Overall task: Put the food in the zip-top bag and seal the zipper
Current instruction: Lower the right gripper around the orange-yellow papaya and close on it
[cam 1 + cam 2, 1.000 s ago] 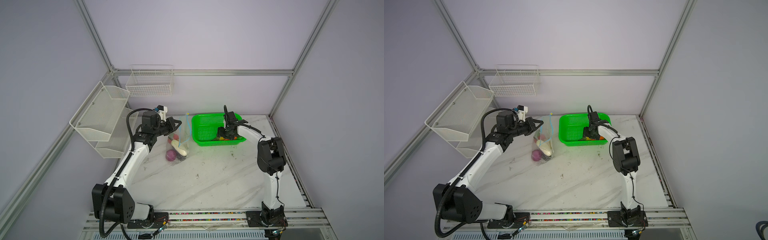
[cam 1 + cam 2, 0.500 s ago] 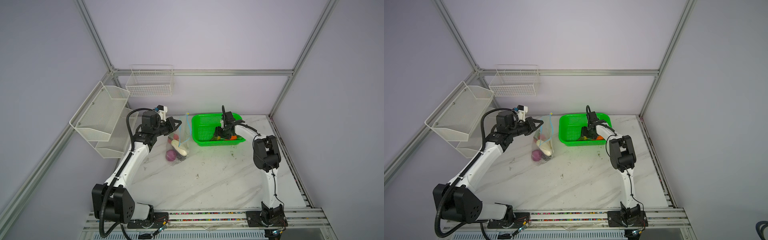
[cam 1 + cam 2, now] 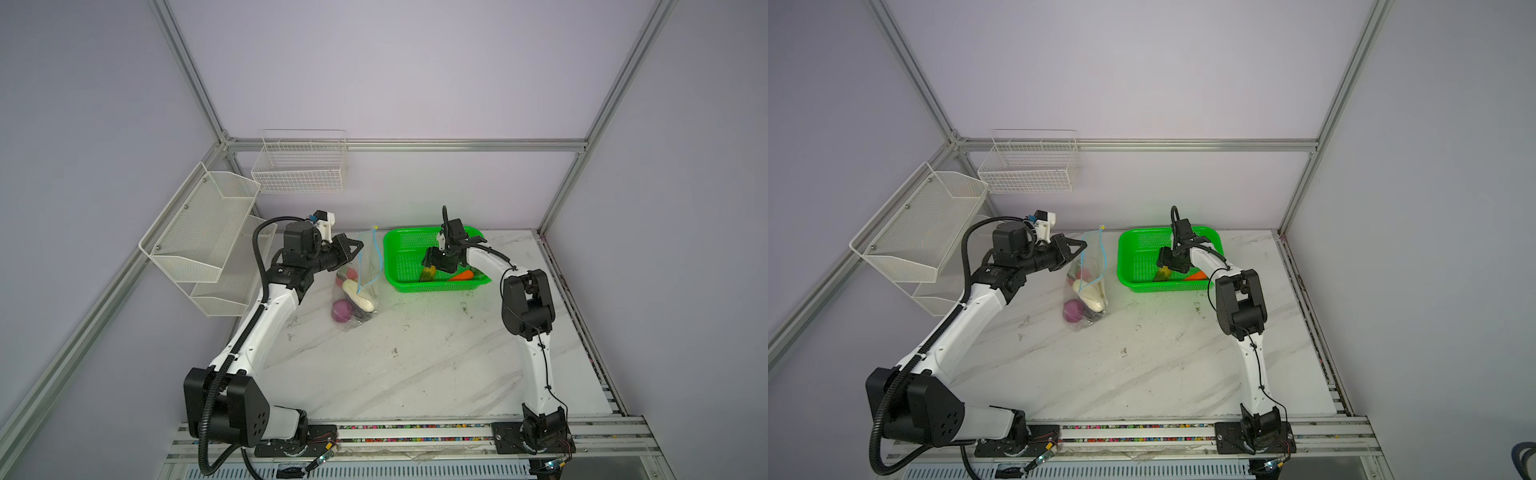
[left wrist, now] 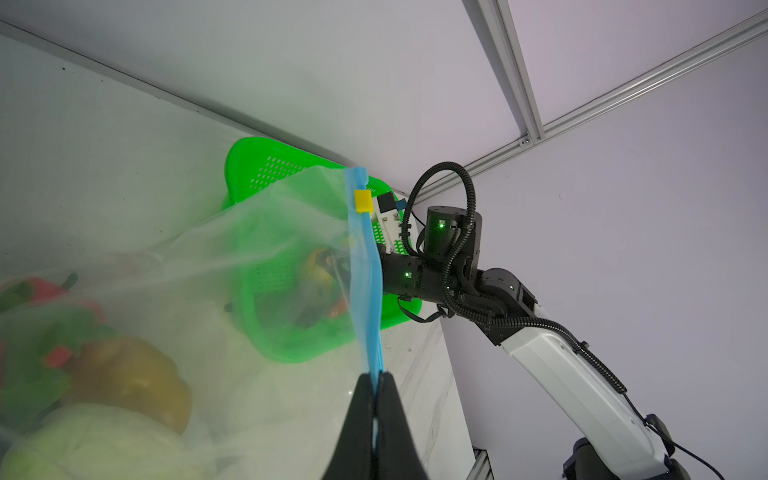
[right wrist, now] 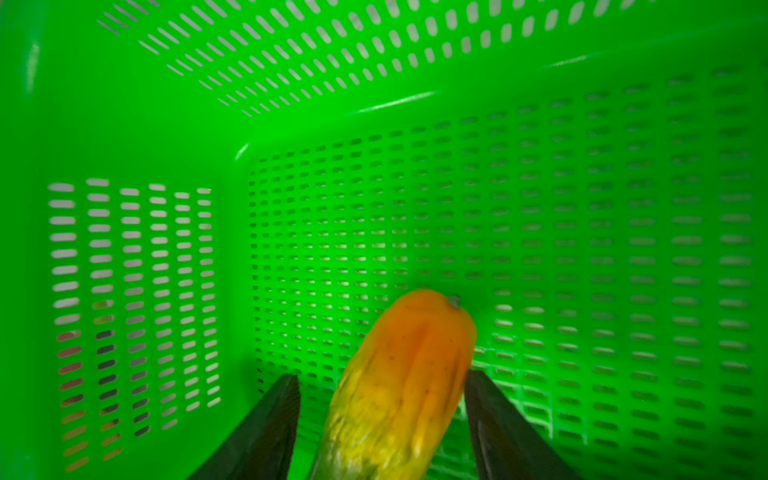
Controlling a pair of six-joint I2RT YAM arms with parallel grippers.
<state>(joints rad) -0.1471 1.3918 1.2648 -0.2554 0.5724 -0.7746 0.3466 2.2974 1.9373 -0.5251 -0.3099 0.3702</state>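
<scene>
In wrist views only — right jaws spread around corn [image 5: 399,386], left jaws pinching zipper [image 4: 365,291].

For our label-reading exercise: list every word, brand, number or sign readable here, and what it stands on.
None can be read.
A small white mark on the left arm: too small to read.
The green basket and zip-top bag: no print visible.

Left fingers [image 4: 359,419] pinched shut (arm stretched forward), right fingers [image 5: 266,428] spread apart.
</scene>
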